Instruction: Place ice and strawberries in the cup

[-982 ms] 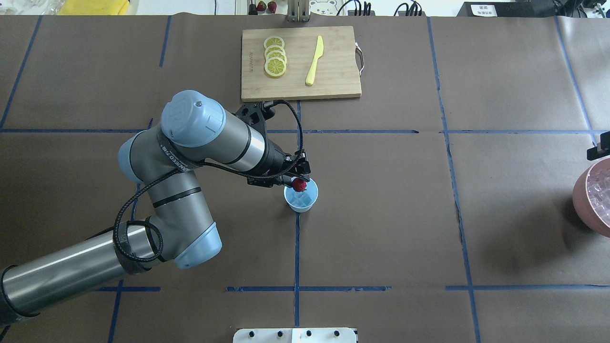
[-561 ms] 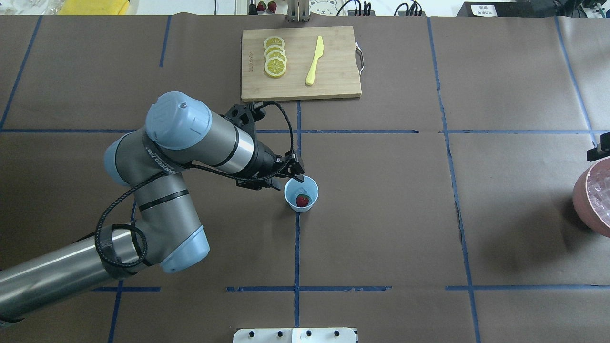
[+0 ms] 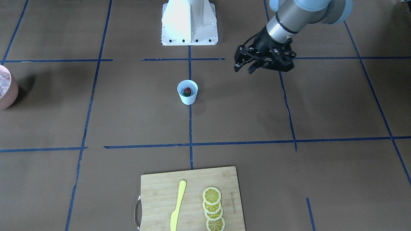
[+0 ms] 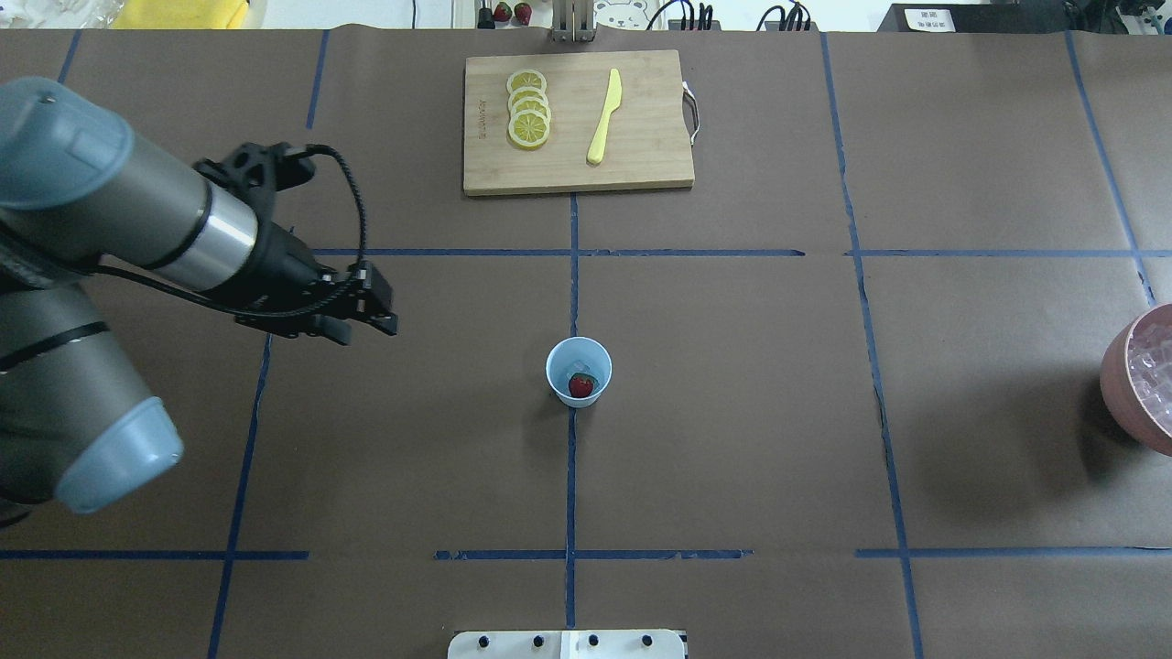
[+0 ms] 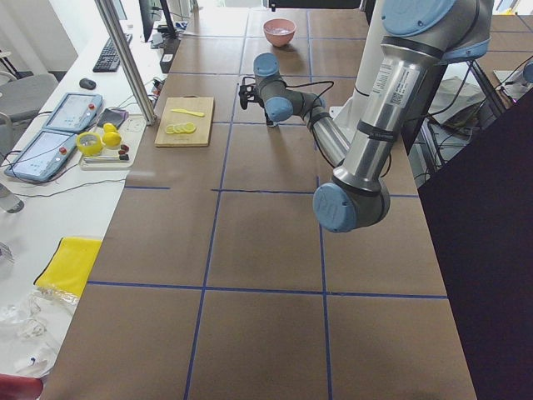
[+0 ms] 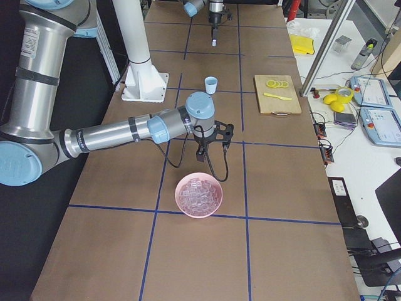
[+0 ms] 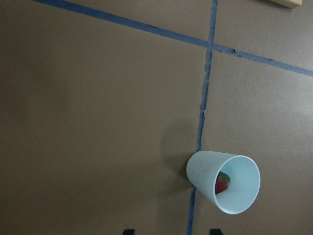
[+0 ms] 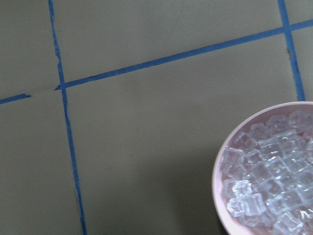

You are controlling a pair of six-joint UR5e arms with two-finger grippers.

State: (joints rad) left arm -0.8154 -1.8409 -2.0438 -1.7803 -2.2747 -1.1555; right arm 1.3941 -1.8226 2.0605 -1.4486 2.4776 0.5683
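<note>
The pale blue cup (image 4: 560, 355) stands upright at the table's middle, on a blue tape line. The red strawberry (image 4: 580, 385) lies inside it, and also shows in the front view (image 3: 187, 92) and the left wrist view (image 7: 221, 185). My left gripper (image 4: 383, 318) is open and empty, well left of the cup and above the table. The ice (image 8: 269, 166) is a heap of clear cubes in the pink-brown bowl (image 4: 1122, 384) at the far right. My right gripper (image 6: 200, 152) hangs just beside that bowl; I cannot tell whether it is open or shut.
A wooden cutting board (image 4: 641, 146) at the back holds lemon slices (image 4: 528, 110) and a yellow knife (image 4: 604, 117). The robot's white base (image 3: 189, 22) stands at the near edge. Blue tape lines cross the brown table cover.
My left gripper let the strawberry drop into the cup, then drew far back to the left. A black part of the right arm left the overhead view's right edge.
</note>
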